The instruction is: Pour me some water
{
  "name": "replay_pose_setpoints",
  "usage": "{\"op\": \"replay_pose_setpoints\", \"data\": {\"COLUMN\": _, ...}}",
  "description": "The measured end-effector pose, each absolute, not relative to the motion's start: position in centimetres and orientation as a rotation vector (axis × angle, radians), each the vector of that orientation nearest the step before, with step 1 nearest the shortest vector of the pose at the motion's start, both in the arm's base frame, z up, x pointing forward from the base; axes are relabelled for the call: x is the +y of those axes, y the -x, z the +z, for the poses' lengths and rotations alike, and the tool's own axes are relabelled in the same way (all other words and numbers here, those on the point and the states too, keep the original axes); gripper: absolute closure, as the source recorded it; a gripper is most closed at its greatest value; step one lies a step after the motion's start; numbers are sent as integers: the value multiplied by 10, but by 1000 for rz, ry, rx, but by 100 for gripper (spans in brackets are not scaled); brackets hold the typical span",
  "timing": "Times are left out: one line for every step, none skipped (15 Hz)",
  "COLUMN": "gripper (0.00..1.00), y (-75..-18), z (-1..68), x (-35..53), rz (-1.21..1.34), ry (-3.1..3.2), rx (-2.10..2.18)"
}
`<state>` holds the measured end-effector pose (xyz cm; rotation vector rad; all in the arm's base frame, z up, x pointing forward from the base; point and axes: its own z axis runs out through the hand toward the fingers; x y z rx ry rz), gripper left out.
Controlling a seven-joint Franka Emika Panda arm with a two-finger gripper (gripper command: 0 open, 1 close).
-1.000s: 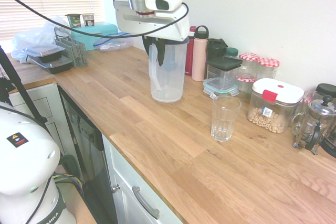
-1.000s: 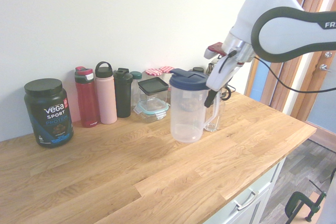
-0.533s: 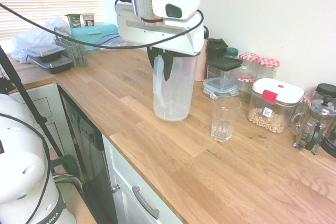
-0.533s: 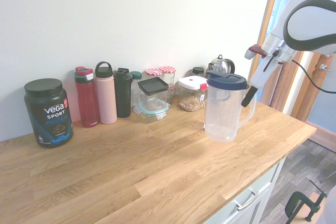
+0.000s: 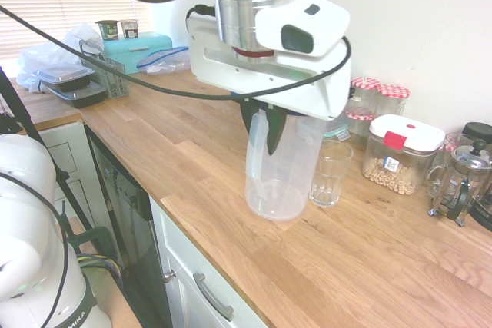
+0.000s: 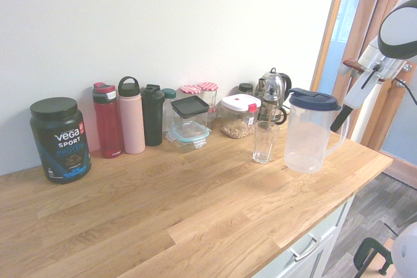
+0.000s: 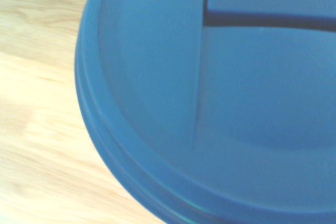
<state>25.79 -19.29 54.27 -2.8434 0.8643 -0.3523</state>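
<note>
Blue-lidded clear pitcher (image 6: 307, 136) — upright near the drinking glass (image 6: 264, 141) — handle clamped in the closed end effector (image 5: 265, 132).

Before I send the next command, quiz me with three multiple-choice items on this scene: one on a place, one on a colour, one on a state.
1. What stands directly between the red bottle and the black shaker?
A) a French press
B) a pink bottle
C) a drinking glass

2. What colour is the pitcher's lid?
A) white
B) red
C) blue

3. How does the pitcher stand?
A) upright, gripped at its handle
B) on its side, released
C) tipped over the glass

Key:
1 B: the pink bottle stands between the red bottle and the black shaker.
2 C: the lid fills much of the wrist view in blue.
3 A: the pitcher is upright, and the gripper is closed on its handle.
</note>
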Motion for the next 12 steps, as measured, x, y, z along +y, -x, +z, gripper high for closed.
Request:
{"op": "replay_pose_setpoints", "data": {"gripper": 100, "y": -262, "z": 543, "x": -203, "rz": -357, "ry": 2858, "rx": 863}}
{"op": "replay_pose_setpoints", "data": {"gripper": 100, "y": -267, "z": 545, "x": -211, "rz": -350, "ry": 2892, "rx": 851}}
{"op": "replay_pose_setpoints", "data": {"gripper": 100, "y": -275, "z": 549, "x": -221, "rz": -335, "ry": 2941, "rx": 829}}
{"op": "replay_pose_setpoints", "data": {"gripper": 100, "y": -282, "z": 552, "x": -229, "rz": -308, "ry": 2997, "rx": 796}}
{"op": "replay_pose_setpoints", "data": {"gripper": 100, "y": -292, "z": 555, "x": -234, "rz": -267, "ry": 3056, "rx": 764}}
{"op": "replay_pose_setpoints", "data": {"gripper": 100, "y": -304, "z": 558, "x": -236, "rz": -222, "ry": 3115, "rx": 739}}
{"op": "replay_pose_setpoints", "data": {"gripper": 100, "y": -316, "z": 559, "x": -234, "rz": -181, "ry": 3179, "rx": 707}}
{"op": "replay_pose_setpoints", "data": {"gripper": 100, "y": -329, "z": 557, "x": -226, "rz": -142, "ry": 3245, "rx": 664}}
{"op": "replay_pose_setpoints", "data": {"gripper": 100, "y": -340, "z": 554, "x": -219, "rz": -93, "ry": 3307, "rx": 623}}
{"op": "replay_pose_setpoints", "data": {"gripper": 100, "y": -349, "z": 549, "x": -212, "rz": -41, "ry": 3365, "rx": 589}}
{"op": "replay_pose_setpoints", "data": {"gripper": 100, "y": -356, "z": 546, "x": -208, "rz": 20, "ry": 3423, "rx": 552}}
{"op": "replay_pose_setpoints", "data": {"gripper": 100, "y": -360, "z": 545, "x": -205, "rz": 84, "ry": 3474, "rx": 516}}
